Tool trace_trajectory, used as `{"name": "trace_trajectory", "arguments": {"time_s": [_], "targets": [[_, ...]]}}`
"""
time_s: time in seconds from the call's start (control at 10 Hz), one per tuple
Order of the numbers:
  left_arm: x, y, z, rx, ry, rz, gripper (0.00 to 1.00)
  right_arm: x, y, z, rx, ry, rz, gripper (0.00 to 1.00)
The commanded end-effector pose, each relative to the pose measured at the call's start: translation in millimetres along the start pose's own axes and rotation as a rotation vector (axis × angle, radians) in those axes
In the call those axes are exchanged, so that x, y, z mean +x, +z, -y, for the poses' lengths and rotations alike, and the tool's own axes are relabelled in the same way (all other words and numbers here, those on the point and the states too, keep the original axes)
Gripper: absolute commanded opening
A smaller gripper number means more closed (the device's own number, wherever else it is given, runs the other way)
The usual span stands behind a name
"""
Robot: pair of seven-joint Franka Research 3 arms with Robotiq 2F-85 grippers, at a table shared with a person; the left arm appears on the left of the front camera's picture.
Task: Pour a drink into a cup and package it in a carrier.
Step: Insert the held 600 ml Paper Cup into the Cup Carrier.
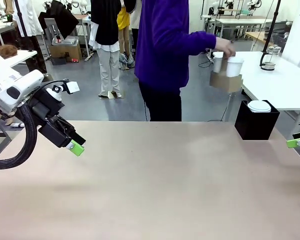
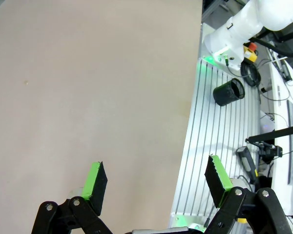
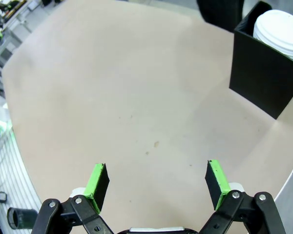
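Beyond the table's far edge, a person in a purple top holds the brown cardboard carrier (image 1: 226, 81) in the air at the upper right. A white paper cup (image 1: 234, 66) stands in it beside a second white cup (image 1: 218, 63), and the person's hand (image 1: 225, 47) rests over them. A glass press pot (image 1: 268, 57) stands on a white table behind; the drink in it is too small to make out. My left gripper (image 1: 76, 147) (image 2: 156, 163) hangs open over the table's left side, holding nothing. At the right edge, my right gripper (image 1: 295, 143) (image 3: 156, 164) is also open and holds nothing.
A black box (image 1: 256, 125) (image 3: 263, 78) with a stack of white lids (image 1: 259, 106) (image 3: 283, 31) stands at the table's far right corner. The tan tabletop (image 1: 155, 185) stretches bare between the arms. Other people stand farther back in the room.
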State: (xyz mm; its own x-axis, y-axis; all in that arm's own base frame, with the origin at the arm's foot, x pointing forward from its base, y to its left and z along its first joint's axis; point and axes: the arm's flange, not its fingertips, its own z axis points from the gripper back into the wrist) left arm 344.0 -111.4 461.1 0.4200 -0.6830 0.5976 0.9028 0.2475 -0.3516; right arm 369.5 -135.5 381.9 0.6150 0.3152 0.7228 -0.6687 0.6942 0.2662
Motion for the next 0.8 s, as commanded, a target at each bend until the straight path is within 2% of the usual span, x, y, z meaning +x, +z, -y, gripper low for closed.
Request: {"name": "trace_trajectory", "arguments": {"time_s": [0.0,0.7], "targets": [[-0.2,1.6,-1.6,-0.001,-0.008,-0.009,1.0,1.5,2.1,0.9,-0.006,0.003,-0.002,1.0],[-0.2,1.6,-1.6,-0.001,-0.008,-0.009,1.0,1.5,2.1,0.9,-0.006,0.003,-0.002,1.0]]}}
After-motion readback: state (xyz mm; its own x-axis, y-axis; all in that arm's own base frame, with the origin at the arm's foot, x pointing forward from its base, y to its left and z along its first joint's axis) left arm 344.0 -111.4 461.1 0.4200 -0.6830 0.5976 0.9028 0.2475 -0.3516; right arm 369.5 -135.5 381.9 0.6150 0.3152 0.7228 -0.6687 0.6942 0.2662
